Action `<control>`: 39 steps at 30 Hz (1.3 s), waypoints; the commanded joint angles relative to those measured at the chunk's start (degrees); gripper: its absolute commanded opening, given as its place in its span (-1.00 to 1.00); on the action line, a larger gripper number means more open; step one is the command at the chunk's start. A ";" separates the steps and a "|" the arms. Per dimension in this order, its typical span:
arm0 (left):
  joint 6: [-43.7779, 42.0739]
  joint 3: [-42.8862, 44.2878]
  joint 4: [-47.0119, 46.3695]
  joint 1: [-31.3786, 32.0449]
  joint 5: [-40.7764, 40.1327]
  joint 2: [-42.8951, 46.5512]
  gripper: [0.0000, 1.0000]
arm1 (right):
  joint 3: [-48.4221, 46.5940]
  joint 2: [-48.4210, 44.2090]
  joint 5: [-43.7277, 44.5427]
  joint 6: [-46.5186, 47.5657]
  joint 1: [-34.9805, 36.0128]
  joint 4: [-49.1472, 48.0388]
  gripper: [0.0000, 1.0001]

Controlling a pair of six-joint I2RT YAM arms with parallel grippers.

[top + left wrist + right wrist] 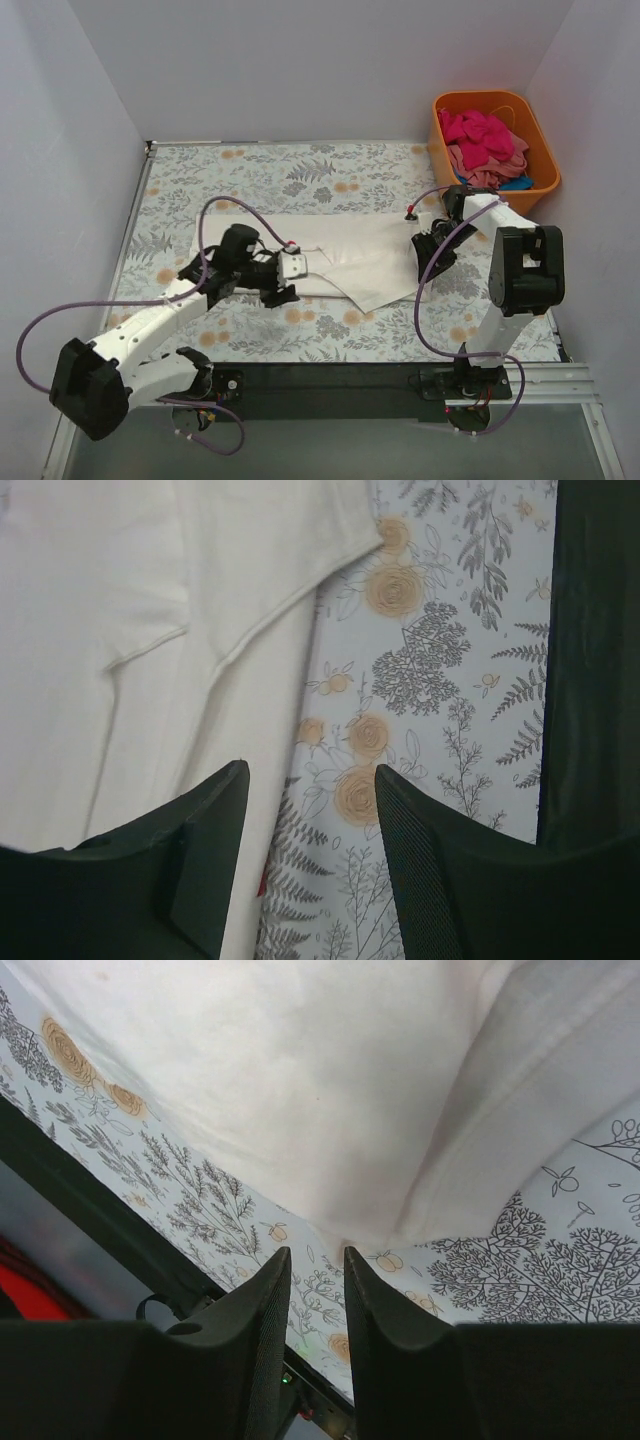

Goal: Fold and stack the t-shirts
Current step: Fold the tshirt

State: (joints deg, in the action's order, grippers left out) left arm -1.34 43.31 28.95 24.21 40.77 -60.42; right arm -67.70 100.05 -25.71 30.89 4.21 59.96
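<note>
The white t-shirt [350, 262] lies mid-frame on the floral counter [260, 170], folded lengthwise into a long band, with one flap slanting toward the lower edge. The fold looks part done.

The left claw [312, 780] stands about half open and empty, hovering well above the shirt's near edge, around the band's middle. The right claw [315, 1265] is parted only narrowly at the right end, also empty.

Next, I judge, each claw needs a fresh pinch of cloth to bring one end across the other.

The wrist views show the bare gaps between the jaws. Only the overhead view shows the orange tub [545, 150] at upper right, holding the heaped tees [485, 140] in magenta, pink and blue.
</note>
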 commanded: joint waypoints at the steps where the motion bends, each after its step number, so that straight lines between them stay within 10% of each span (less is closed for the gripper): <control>1: 0.99 -4.19 -13.90 13.55 -11.93 -2.32 0.04 | -0.15 1.63 -0.84 -3.56 -1.66 -1.25 -0.32; 7: 5.21 -4.81 -26.65 30.09 -21.08 -13.82 0.02 | 0.11 4.45 0.23 -4.70 -2.36 -2.04 -0.28; 29: -6.74 -4.55 -53.91 41.27 -26.71 -36.34 0.02 | 2.22 6.21 -0.92 -4.35 -2.98 -3.63 -0.65; 39: -5.87 -1.74 -51.81 41.27 -26.27 -41.27 -0.58 | 2.40 5.16 -0.13 -3.21 -2.98 -3.01 -0.68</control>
State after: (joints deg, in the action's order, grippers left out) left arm -7.46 40.75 -25.21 65.39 14.74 -101.34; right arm -65.73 106.72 -25.58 26.79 1.50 55.92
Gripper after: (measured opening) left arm 0.228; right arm 0.162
